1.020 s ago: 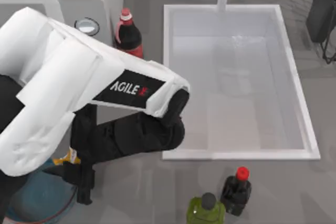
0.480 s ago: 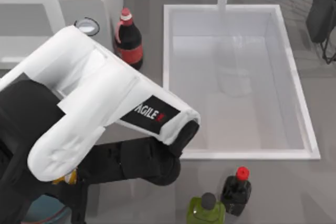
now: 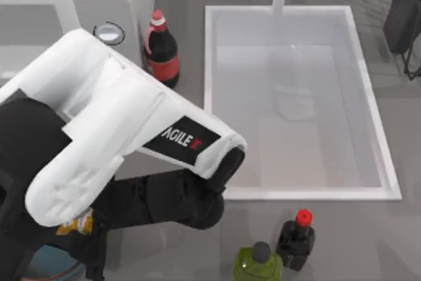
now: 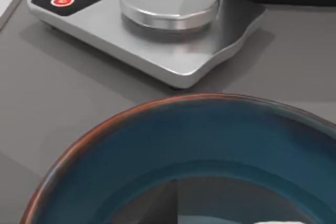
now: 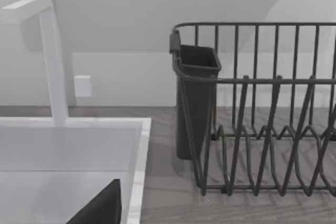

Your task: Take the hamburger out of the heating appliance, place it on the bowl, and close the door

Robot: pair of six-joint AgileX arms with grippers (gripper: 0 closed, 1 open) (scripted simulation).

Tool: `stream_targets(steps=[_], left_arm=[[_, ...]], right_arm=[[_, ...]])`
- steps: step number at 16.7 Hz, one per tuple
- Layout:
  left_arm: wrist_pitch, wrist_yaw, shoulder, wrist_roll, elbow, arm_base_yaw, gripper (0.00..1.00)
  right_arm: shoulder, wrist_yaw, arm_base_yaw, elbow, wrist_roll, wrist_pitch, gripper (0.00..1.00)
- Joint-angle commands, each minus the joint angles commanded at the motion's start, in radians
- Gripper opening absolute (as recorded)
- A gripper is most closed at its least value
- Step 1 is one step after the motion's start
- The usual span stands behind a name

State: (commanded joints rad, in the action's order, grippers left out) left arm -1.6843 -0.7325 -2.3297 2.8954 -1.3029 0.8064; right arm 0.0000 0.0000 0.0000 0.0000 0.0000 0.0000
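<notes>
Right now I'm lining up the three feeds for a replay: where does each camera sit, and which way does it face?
Top view: above the table, looking down on the sink, bottles and microwave; the left arm covers the table's left.
Left wrist view: on the left arm, low over the bowl, facing a scale; a white bit of the hamburger at the edge.
Right wrist view: on the right arm, facing the faucet and rack.
Shared: top and right wrist both show the sink and faucet.

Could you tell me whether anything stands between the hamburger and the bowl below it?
Nothing visible does. The hamburger sits under the left arm at the top view's lower left, right above the bowl, whose blue inside shows bare beneath the left wrist camera.
</notes>
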Motion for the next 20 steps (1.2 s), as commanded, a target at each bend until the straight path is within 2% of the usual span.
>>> stream_targets(steps=[10, 20], left_arm=[[0.093, -0.043, 0.034, -0.032, 0.073, -0.052, 0.0], [0.134, -0.06, -0.028, -0.036, 0.139, -0.071, 0.0]], right_arm=[[0.0, 0.0, 0.0, 0.0, 0.0, 0.0, 1.0], [0.0, 0.0, 0.0, 0.0, 0.0, 0.0, 1.0]])
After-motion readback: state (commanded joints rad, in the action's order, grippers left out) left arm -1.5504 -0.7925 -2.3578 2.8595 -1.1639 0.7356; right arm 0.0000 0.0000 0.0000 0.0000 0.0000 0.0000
